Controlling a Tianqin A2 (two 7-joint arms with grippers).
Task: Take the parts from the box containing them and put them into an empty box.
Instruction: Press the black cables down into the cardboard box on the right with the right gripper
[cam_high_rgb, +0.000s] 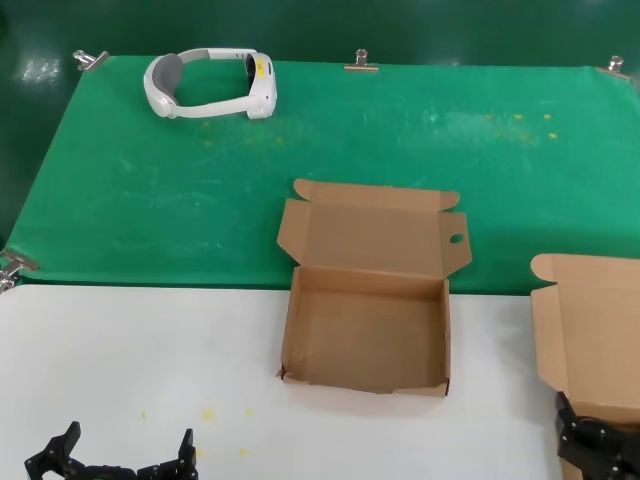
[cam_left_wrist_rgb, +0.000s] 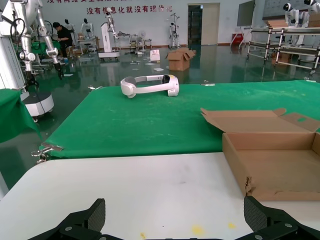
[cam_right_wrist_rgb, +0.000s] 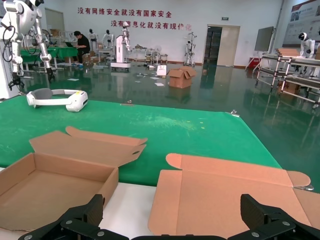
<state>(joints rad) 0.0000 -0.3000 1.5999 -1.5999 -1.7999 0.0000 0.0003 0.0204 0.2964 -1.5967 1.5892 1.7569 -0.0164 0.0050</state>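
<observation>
Nearest the robot, the left gripper (cam_high_rgb: 120, 455) hovers low over the white table (cam_high_rgb: 130, 350) with its fingers spread wide and nothing between them. The right gripper (cam_high_rgb: 598, 445) sits at the near right, fingers likewise apart in its wrist view, just before the box containing them (cam_high_rgb: 590, 335), whose inside and the parts are out of view below the picture's edge and under the gripper. In the middle stands the empty box (cam_high_rgb: 365, 330), lid open, holed flap on its right. Farther back, a white headset (cam_high_rgb: 210, 85) lies on the green mat (cam_high_rgb: 400, 140)
</observation>
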